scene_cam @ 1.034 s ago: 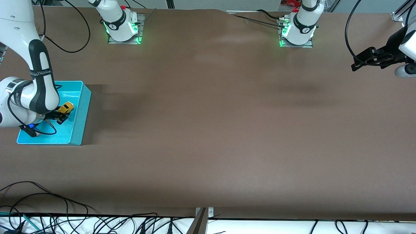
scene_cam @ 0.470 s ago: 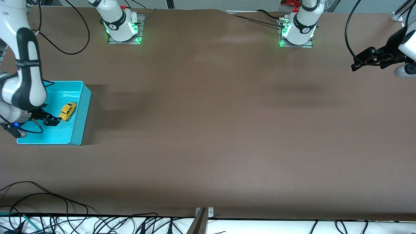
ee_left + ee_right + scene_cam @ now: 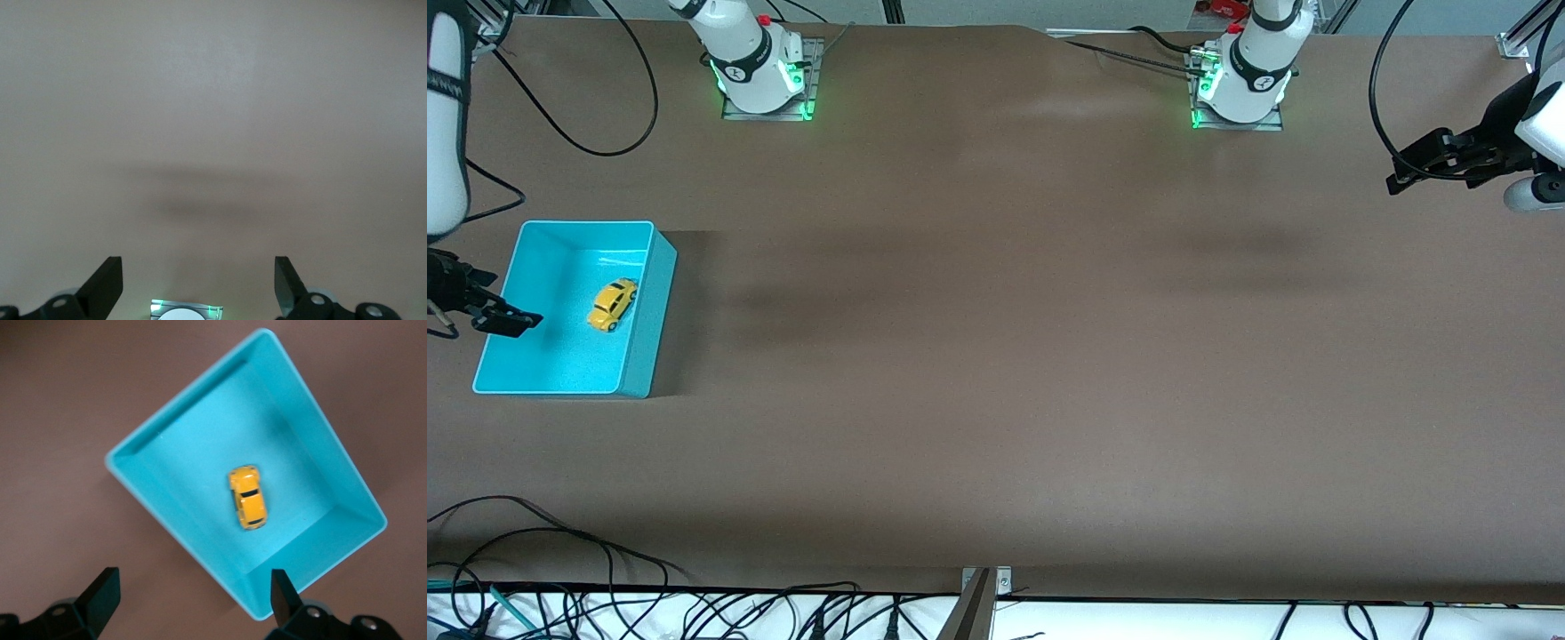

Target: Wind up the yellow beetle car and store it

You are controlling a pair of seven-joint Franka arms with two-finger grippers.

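The yellow beetle car (image 3: 612, 303) lies on the floor of the turquoise bin (image 3: 660, 293) at the right arm's end of the table. It also shows in the right wrist view (image 3: 247, 497), loose inside the bin (image 3: 167, 513). My right gripper (image 3: 505, 321) is open and empty, raised over the bin's outer edge, apart from the car. In its wrist view its fingertips (image 3: 100, 592) stand wide apart. My left gripper (image 3: 1409, 172) is open and empty, held over bare table at the left arm's end, where it waits.
The two arm bases (image 3: 760, 76) (image 3: 1240, 84) stand along the table's top edge. Cables (image 3: 560, 569) lie along the table's near edge. The brown table top (image 3: 996, 356) spreads between the bin and the left arm.
My right gripper let go of the car, which now lies in the bin. The gripper rose and drew back from the car to the bin's outer edge. The left arm has not moved.
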